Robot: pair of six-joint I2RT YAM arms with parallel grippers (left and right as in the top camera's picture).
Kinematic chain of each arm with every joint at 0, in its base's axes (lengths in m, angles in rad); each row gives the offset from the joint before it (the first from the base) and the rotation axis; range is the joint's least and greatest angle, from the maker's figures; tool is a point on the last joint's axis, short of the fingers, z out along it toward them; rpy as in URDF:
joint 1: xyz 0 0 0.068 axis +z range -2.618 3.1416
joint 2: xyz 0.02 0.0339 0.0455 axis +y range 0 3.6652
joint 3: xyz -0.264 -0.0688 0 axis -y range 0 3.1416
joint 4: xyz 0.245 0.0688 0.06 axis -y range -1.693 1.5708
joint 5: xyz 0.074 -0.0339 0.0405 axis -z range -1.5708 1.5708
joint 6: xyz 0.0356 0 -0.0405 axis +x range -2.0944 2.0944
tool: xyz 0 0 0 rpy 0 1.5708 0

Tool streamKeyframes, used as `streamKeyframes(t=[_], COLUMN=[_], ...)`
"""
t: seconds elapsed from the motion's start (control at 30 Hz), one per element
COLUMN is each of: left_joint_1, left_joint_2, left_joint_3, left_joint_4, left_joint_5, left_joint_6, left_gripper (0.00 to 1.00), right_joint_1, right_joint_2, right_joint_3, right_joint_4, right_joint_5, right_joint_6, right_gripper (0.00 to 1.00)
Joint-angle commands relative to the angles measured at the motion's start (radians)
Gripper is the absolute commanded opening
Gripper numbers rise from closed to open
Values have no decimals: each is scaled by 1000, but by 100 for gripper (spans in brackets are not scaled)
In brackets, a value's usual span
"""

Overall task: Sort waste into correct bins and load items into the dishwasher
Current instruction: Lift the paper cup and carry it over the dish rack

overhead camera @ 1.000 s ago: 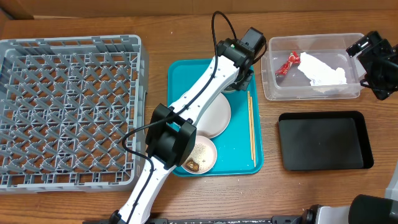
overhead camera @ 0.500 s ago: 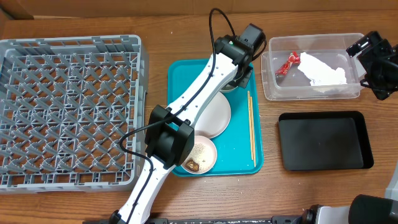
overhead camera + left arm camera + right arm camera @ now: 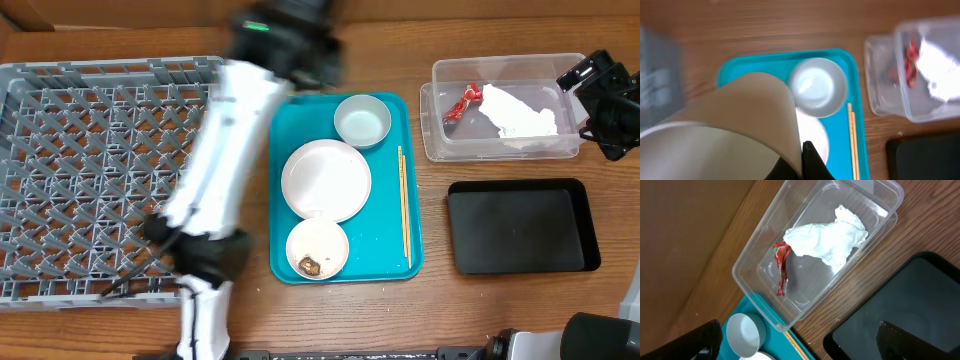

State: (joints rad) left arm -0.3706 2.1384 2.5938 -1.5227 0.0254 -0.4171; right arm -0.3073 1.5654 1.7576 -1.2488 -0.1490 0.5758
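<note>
My left gripper (image 3: 807,162) is shut on the rim of a pale beige dish (image 3: 730,130), a cup or bowl that fills the lower left of the left wrist view. In the overhead view this arm is a blur, with the gripper (image 3: 295,35) above the teal tray's far left corner. On the teal tray (image 3: 385,255) lie a small light-blue bowl (image 3: 361,120), a white plate (image 3: 325,180), a bowl with food scraps (image 3: 317,247) and chopsticks (image 3: 404,200). My right gripper (image 3: 800,345) is open and empty, beside the clear bin (image 3: 435,140).
The grey dish rack (image 3: 100,180) stands at the left. The clear bin holds a red wrapper (image 3: 462,100) and a crumpled white tissue (image 3: 520,112). A black bin (image 3: 520,225) lies in front of it, at the right.
My left arm has swung fast from the tray's far right corner to the left, towards the rack, with the beige dish in its jaws. The small blue bowl is uncovered. The right arm has not moved.
</note>
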Motion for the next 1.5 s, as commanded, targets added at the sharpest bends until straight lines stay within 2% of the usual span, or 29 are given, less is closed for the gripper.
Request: streamKeyframes(t=[0.0, 0.07, 0.33, 0.47, 0.67, 0.87, 1.03, 1.33, 1.47], left_joint_1=[222, 386, 807, 958, 1107, 1176, 1175, 1139, 1107], left_joint_2=[-39, -33, 63, 155, 286, 414, 489, 518, 518], left_joint_3=[14, 12, 10, 10, 9, 9, 9, 6, 6], left_joint_4=[-63, -104, -164, -164, -167, -167, -167, -167, -167], left_joint_5=[192, 379, 787, 932, 1079, 1303, 1410, 1405, 1255], left_joint_6=[-16, 121, 365, 422, 520, 611, 648, 666, 660], left_gripper=[4, 4, 4, 4, 4, 4, 4, 4, 4], right_joint_1=[-3, -3, -3, -3, -3, -3, -3, -3, -3], right_joint_2=[1, 1, 1, 1, 1, 1, 1, 1, 1], right_joint_3=[11, 11, 11, 11, 11, 11, 11, 11, 11], right_joint_4=[6, 6, 6, 6, 6, 6, 6, 6, 6], right_joint_5=[10, 10, 10, 10, 10, 10, 10, 10, 10], right_joint_6=[3, 3, 3, 3, 3, 3, 3, 3, 3], right_gripper=[100, 100, 100, 100, 100, 100, 100, 100, 100])
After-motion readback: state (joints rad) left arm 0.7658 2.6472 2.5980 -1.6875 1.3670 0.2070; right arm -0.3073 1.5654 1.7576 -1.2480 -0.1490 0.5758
